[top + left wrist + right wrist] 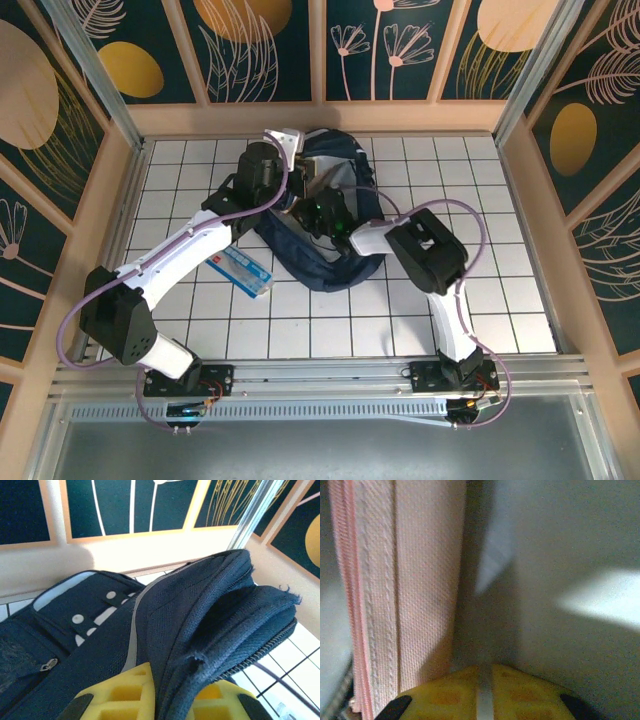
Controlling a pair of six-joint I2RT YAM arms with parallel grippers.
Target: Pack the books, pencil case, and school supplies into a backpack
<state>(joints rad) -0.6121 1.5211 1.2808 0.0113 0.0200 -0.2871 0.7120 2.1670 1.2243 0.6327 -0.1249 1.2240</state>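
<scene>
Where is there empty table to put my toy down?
The bare tiles right of the backpack, by the right wall, are free, and so are the near rows in front of it. It's crowded in the middle, around the backpack and the blue packet beside it.

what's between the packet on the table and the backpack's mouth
No loose thing lies between packet and backpack. The right gripper sits in the mouth, beside the pouch; the left gripper pinches the rim.
</scene>
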